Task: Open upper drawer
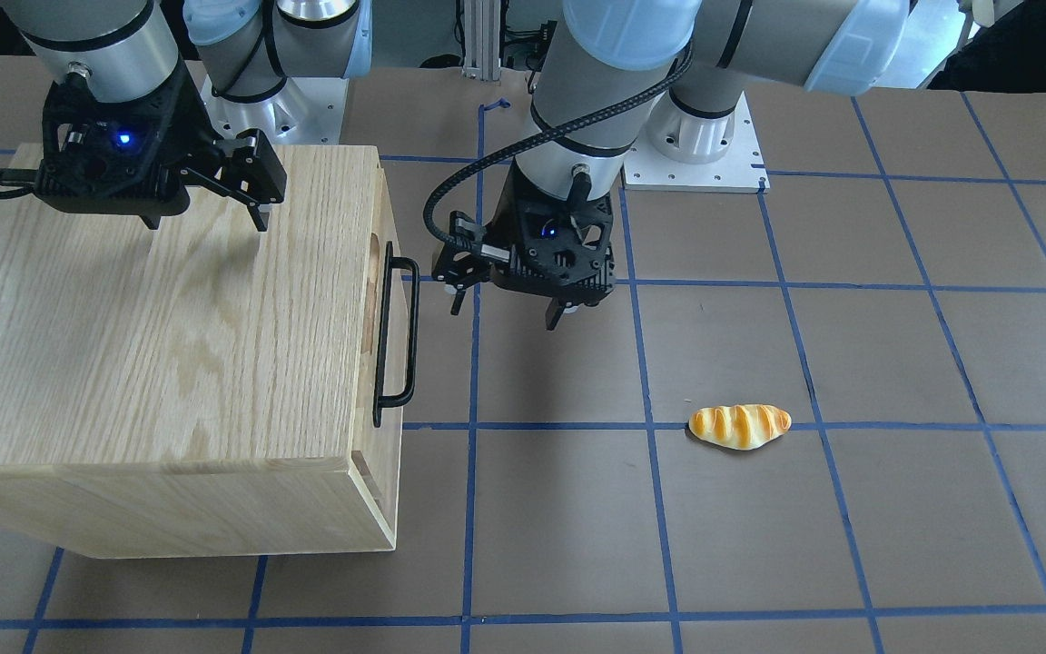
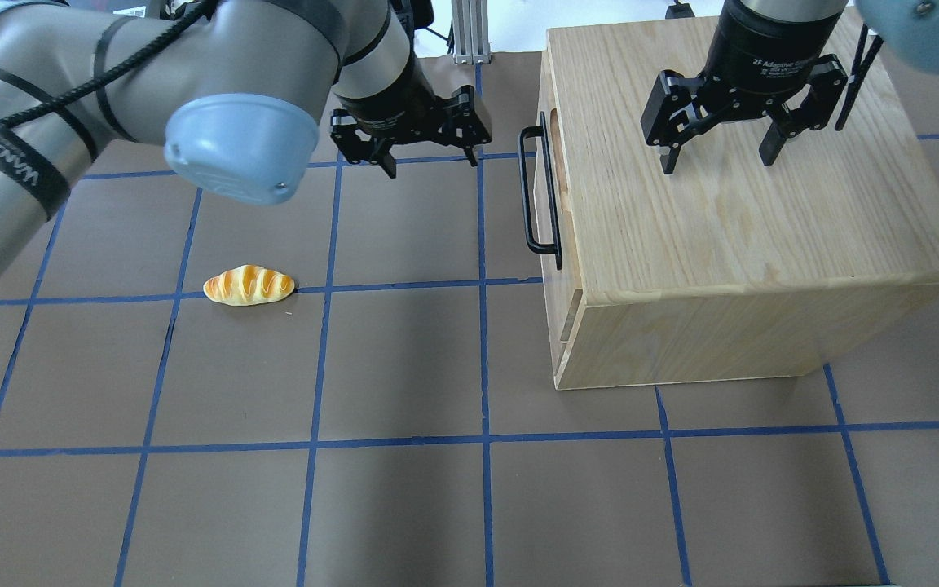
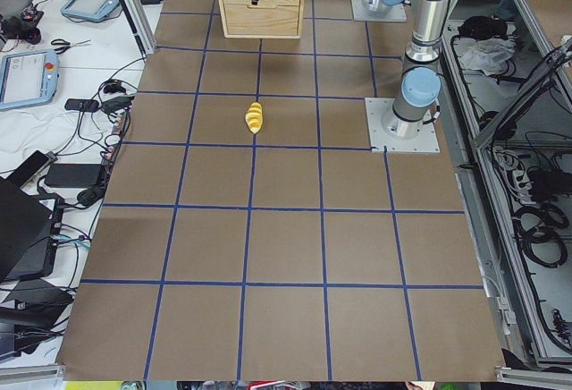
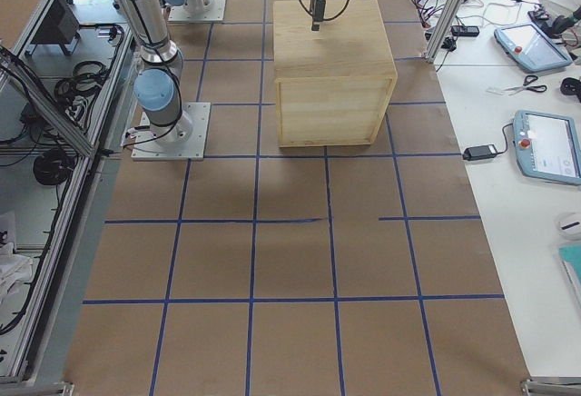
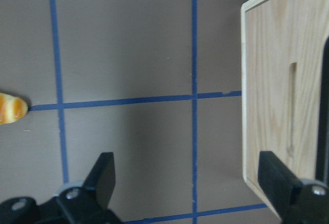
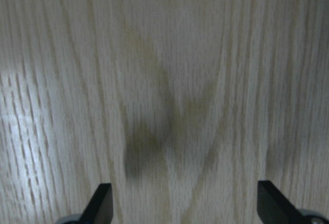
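Observation:
The upper drawer's light-wood front [image 5: 272,90] sits flush in the oak cabinet [image 2: 738,228], with its long black bar handle [image 2: 539,191] facing the middle of the table. The handle also shows in the front-facing view [image 1: 396,341]. My left gripper [image 2: 433,165] is open and empty. It hovers above the table a short way out from the handle without touching it [image 1: 505,313], and its fingers [image 5: 103,175] frame the floor beside the drawer front. My right gripper [image 2: 718,161] is open and empty just above the cabinet's top [image 6: 169,80].
A toy bread roll [image 2: 248,285] lies on the brown table with blue tape lines [image 2: 404,367], well left of the cabinet; it also shows in the front-facing view [image 1: 739,425]. The arm bases stand on white plates [image 1: 695,145] at the robot's side.

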You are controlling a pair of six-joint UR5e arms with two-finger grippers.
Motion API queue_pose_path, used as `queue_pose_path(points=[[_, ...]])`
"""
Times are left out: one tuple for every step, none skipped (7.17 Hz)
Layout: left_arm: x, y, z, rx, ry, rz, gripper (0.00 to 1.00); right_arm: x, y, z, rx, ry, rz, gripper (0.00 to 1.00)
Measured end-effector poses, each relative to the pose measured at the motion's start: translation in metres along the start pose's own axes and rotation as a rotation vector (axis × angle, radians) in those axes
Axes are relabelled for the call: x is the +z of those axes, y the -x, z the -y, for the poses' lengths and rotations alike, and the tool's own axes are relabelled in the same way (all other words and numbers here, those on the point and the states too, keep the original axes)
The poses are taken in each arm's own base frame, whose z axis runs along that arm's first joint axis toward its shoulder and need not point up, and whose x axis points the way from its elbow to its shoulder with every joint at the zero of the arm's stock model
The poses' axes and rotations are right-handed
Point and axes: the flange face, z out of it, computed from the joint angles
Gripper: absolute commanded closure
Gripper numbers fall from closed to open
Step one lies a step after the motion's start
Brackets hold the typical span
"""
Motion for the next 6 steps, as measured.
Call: queue_pose_path(points=[[0.013, -0.009, 0.003, 0.003, -0.007, -0.046, 0.00, 0.000, 0.000, 0.000, 0.000, 0.001, 0.000, 0.00], [0.025, -0.014, 0.005, 0.007, -0.004, -0.067, 0.00, 0.000, 0.000, 0.000, 0.000, 0.001, 0.000, 0.00], [0.039, -0.016, 0.005, 0.011, 0.011, -0.071, 0.00, 0.000, 0.000, 0.000, 0.000, 0.000, 0.000, 0.00], [0.052, -0.014, 0.005, 0.014, 0.029, -0.067, 0.00, 0.000, 0.000, 0.000, 0.000, 0.000, 0.000, 0.00], [0.061, -0.012, 0.004, 0.013, 0.045, -0.062, 0.00, 0.000, 0.000, 0.000, 0.000, 0.000, 0.000, 0.00], [0.067, -0.011, 0.002, 0.011, 0.057, -0.056, 0.00, 0.000, 0.000, 0.000, 0.000, 0.000, 0.000, 0.00]])
